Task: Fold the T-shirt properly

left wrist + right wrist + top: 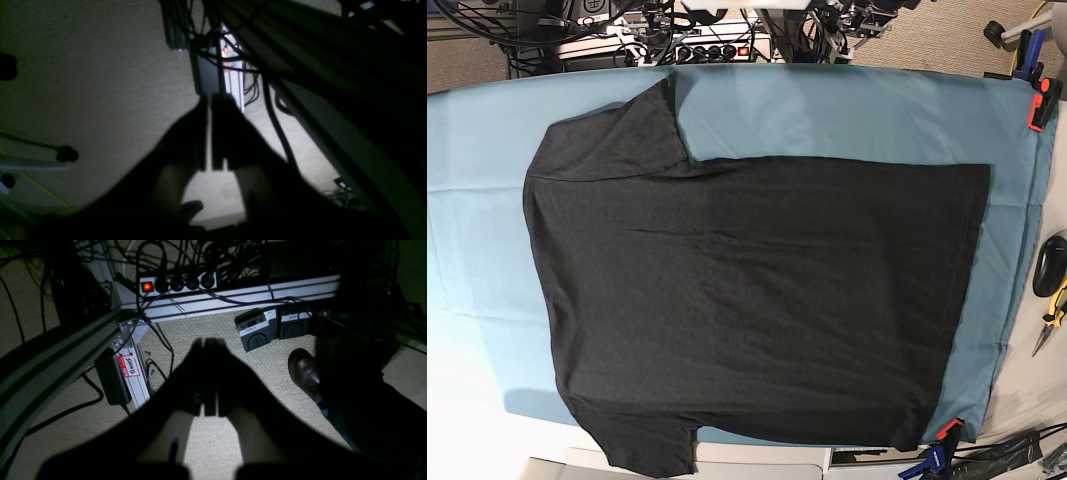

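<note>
T-shirt [757, 300]: black, spread flat and unfolded on the teal table cloth [847, 110]. Collar end toward the base view's left, hem toward its right. One sleeve reaches the far edge; the other hangs over the near edge at bottom left.

Table cloth: covers the tabletop, fastened by an orange clamp [1036, 112] at the far right corner and by orange and blue clamps [937, 448] at the near right corner.

Left gripper [210, 133]: seen beyond the table's far edge in the base view, and in its wrist view, a dark silhouette over beige carpet [100, 83]. Fingers nearly together, a thin strip of light between them, nothing held. Table frame and cables to its right.

Right gripper [208, 373]: seen beyond the table's far edge in the base view, and in its wrist view, also silhouetted over carpet. Fingers drawn in to a narrow slit, nothing between them.

Floor, right wrist view: aluminium frame with a power strip [178, 282] showing a lit red switch, a red "hello" name sticker [128, 366], two labelled foot pedals [257, 328], a brown shoe [303, 371].

Arms in base view: neither visible over the table.

Table's right edge: black mouse [1051, 264], pliers with yellow handles [1049, 318].
</note>
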You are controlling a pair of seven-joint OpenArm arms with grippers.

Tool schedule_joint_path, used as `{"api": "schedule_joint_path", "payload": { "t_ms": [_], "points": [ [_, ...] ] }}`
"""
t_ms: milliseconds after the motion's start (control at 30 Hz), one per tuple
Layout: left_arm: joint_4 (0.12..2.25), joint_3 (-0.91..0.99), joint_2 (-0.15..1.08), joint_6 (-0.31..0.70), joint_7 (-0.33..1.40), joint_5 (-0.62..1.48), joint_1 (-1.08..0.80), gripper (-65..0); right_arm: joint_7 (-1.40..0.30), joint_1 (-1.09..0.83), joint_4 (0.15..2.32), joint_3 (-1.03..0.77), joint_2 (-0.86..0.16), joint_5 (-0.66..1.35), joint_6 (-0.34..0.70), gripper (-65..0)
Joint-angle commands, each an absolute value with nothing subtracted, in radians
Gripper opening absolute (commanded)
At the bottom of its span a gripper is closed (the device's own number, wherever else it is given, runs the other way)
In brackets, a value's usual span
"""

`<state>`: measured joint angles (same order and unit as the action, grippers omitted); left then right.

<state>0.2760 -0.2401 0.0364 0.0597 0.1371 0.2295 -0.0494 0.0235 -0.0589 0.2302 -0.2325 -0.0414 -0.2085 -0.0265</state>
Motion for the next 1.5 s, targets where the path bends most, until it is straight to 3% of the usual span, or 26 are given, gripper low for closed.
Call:
{"api": "schedule_joint_path", "payload": {
  "t_ms": [0,400,700,1033,1300,1467],
  "points": [
    [0.281,-0.238,0.034,0.067,0.134,0.232,-0.050,-64.7,0.035,-0.061,0.236,-0.229,-0.047,-0.203,-0.031,-65.0],
    [0.299,-0.238,0.048,0.067,0.134,0.233,-0.077,-64.7,0.053,-0.126,0.288,-0.229,-0.047,-0.203,-0.031,-65.0],
    [0.480,-0.238,0.088,0.067,0.183,0.232,-0.218,-64.7,0.049,-0.242,0.418,-0.228,-0.047,-0.198,-0.031,-65.0],
    [1.011,-0.237,0.225,0.061,0.398,0.233,-0.570,-64.7,-0.053,-0.604,0.883,-0.228,-0.083,-0.067,-0.031,-65.0],
    [1.597,-0.226,0.492,0.060,0.412,0.277,-0.921,-64.8,-0.026,-1.002,1.390,-0.232,-0.224,0.033,-0.031,-65.0],
    [1.959,-0.093,0.611,0.065,0.458,0.283,-1.113,-64.8,-0.031,-1.176,1.694,-0.297,-0.255,0.036,-0.033,-65.0]
  ]
}}
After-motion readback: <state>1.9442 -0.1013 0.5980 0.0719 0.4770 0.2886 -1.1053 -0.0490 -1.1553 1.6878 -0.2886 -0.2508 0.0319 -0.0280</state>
